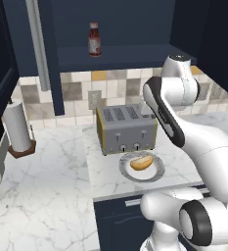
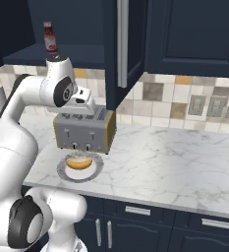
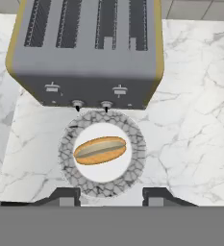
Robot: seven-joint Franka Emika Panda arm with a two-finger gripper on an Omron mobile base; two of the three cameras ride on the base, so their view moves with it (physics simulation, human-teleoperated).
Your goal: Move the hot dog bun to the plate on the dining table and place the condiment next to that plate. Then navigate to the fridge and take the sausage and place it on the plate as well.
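Observation:
The hot dog bun (image 1: 142, 162) (image 2: 79, 162) (image 3: 100, 150), golden-tan and oblong, lies in the middle of a white plate with a speckled grey rim (image 3: 135, 166) on the marble kitchen worktop, just in front of a toaster. The condiment (image 1: 94, 39) (image 2: 49, 37), a dark red bottle with a red cap, stands upright on a shelf in the open navy wall cabinet above. My gripper (image 3: 111, 197) (image 2: 82, 109) hangs high over the plate, pointing down at the bun, open, with nothing between its fingertips.
A grey four-slot toaster (image 1: 126, 128) (image 2: 84, 130) stands behind the grey-rimmed plate. A paper towel roll (image 1: 16, 127) is on the counter to the left. An open cabinet door with a long grey handle (image 2: 122, 44) juts out overhead. Bare marble worktop (image 2: 165, 162) runs to the right.

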